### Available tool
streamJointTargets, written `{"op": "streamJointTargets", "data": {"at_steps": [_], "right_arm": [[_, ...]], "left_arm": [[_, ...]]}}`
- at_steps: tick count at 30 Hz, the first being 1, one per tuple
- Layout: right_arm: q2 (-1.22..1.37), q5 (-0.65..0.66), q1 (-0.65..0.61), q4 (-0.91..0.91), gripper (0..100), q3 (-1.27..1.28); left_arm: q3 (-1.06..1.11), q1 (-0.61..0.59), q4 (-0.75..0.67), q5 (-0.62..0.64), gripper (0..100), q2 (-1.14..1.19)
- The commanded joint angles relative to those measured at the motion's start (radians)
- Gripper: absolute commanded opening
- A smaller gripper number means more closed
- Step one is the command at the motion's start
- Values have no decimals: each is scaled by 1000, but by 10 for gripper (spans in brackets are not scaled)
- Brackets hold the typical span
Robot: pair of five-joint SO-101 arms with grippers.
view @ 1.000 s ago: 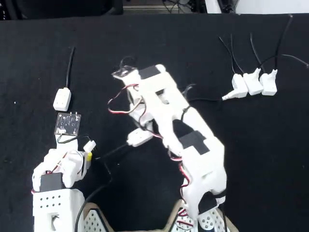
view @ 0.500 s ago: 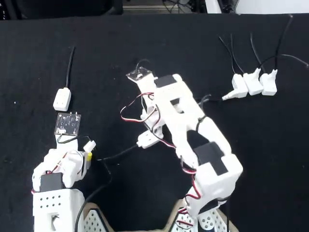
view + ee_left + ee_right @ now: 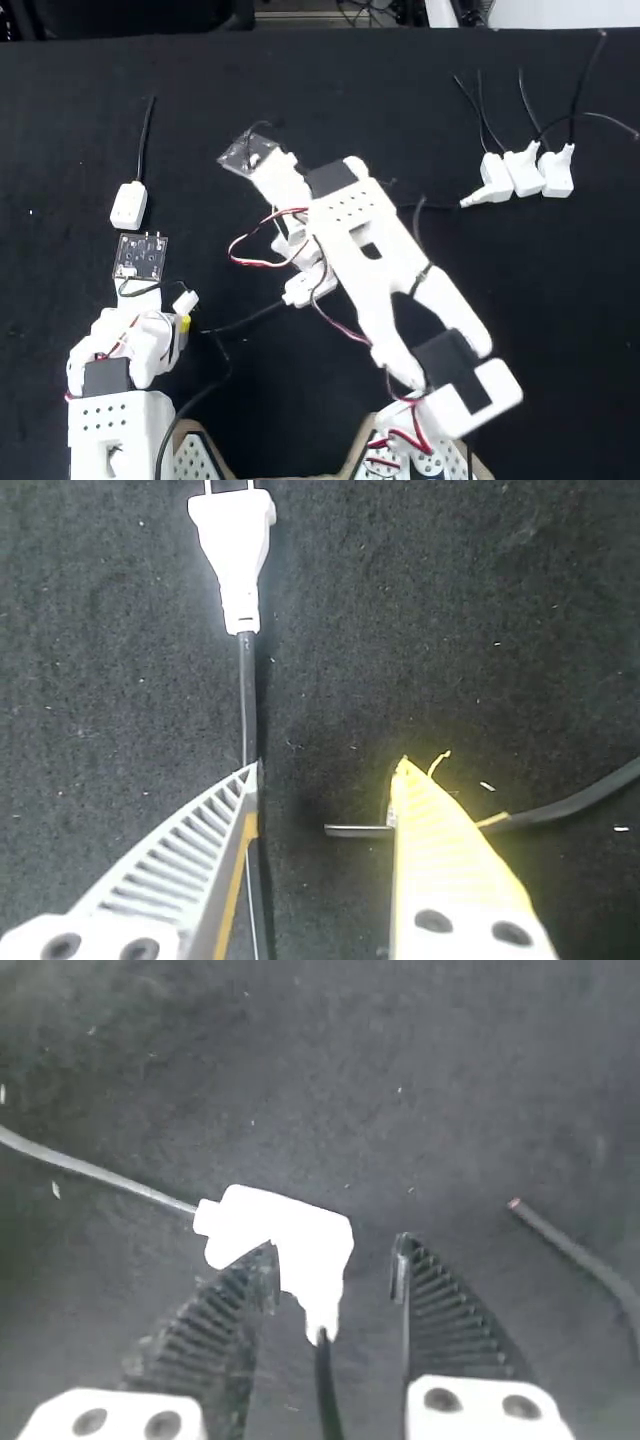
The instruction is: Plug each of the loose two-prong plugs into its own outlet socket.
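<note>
Plug (image 3: 290,1228) partly hidden behind spread right pincer (image 3: 332,1246)

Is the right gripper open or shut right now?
Open: the right gripper has its fingers spread apart, the white plug between them.

Probably a lab bench: black felt tabletop (image 3: 560,330), loose cables (image 3: 372,12) behind it.

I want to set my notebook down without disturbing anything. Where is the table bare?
The table is bare between the right arm and its right edge, below the three white plugs; also along the far edge. It is crowded around the left arm and the square board.
</note>
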Motion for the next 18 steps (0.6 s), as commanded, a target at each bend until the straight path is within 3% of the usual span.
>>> {"op": "streamJointTargets", "data": {"at_steps": [1, 11, 18], "right_arm": [[-82, 281, -38, 58, 173, 10], [-76, 611, -84, 66, 175, 143], [-76, 643, -25, -133, 174, 249]], "left_arm": [[-8, -12, 5, 9, 216, -8], [-7, -12, 5, 9, 216, -8], [-5, -12, 5, 9, 216, -8]]}}
